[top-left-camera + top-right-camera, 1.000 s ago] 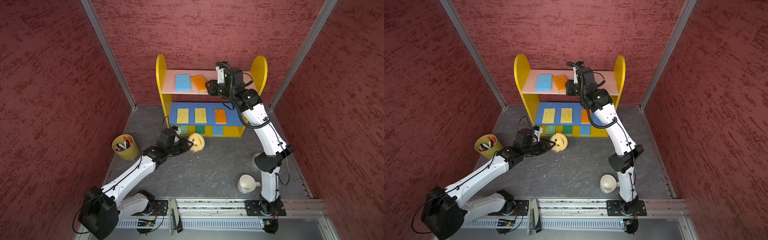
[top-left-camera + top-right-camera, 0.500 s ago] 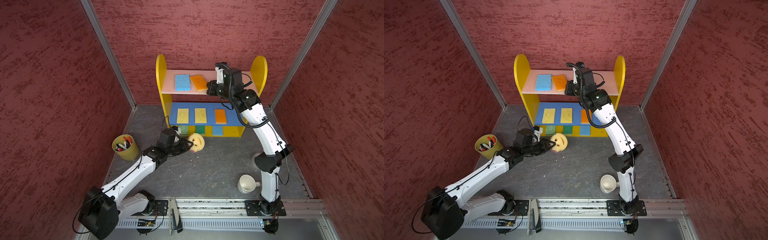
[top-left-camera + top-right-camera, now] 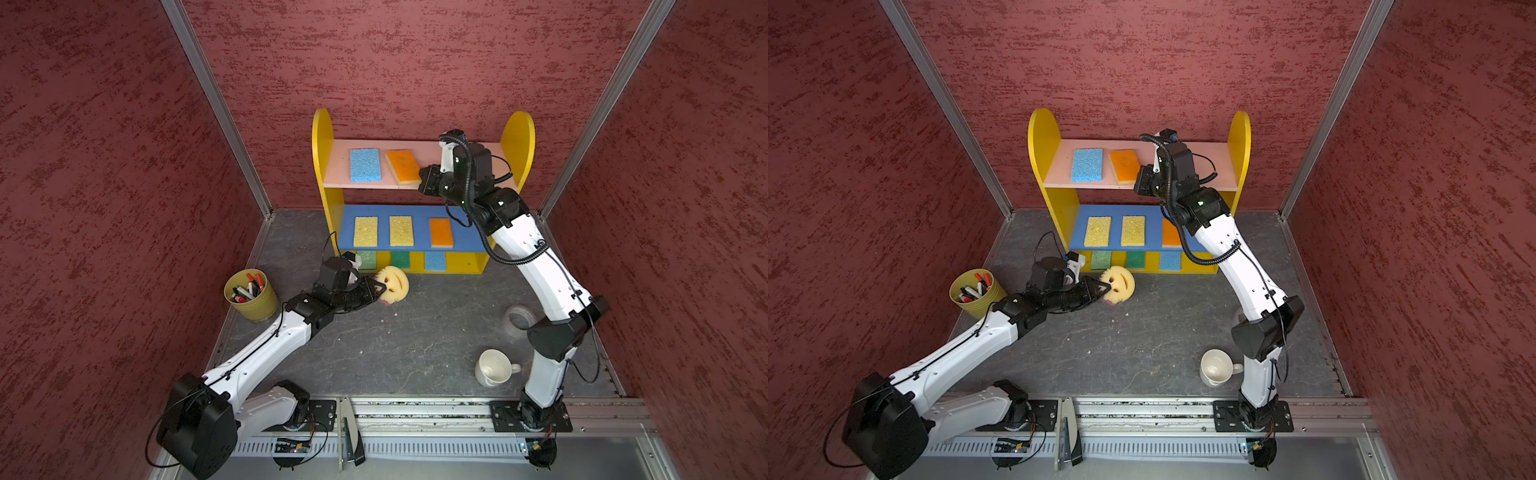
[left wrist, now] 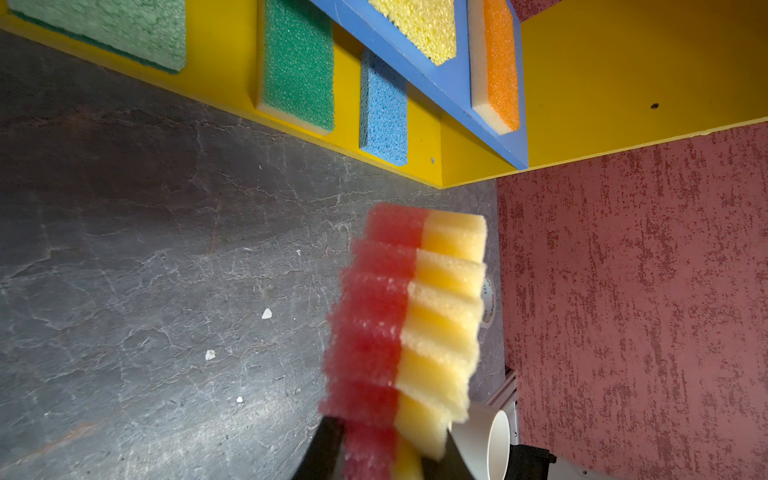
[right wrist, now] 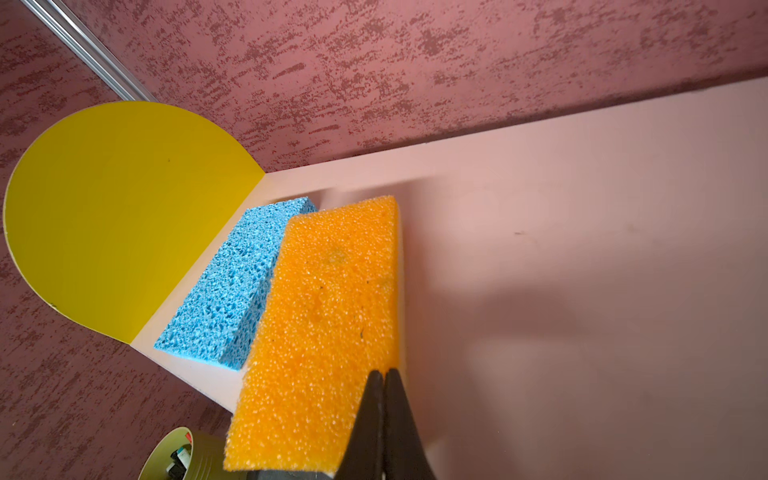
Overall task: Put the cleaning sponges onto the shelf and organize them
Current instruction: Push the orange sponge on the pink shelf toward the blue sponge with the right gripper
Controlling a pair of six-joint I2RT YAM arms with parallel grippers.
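Right gripper (image 5: 383,374) pressed together, empty, tips at the orange sponge's (image 5: 324,324) near corner on the shelf (image 3: 322,137) top board. Blue sponge (image 5: 232,291) lies just beyond. Arm reaches high, wrist bent. Left gripper (image 3: 379,289) pinches the smiley sponge (image 3: 395,281) edge-on, arm stretched low, shelf base just ahead.

A robotics lab test cell: red textured wall panels (image 3: 415,62) joined by aluminium profiles (image 3: 216,108) box in a dark slate-look desk (image 3: 415,332). A left arm (image 3: 266,345) and a right arm (image 3: 540,270) are bolted to a metal rail (image 3: 415,409) at 6 o'clock. Staged props: a toy-coloured shelf (image 3: 322,137) at 12 o'clock, a marker cup (image 3: 257,305) at 9, a mug (image 3: 494,370) at 5.
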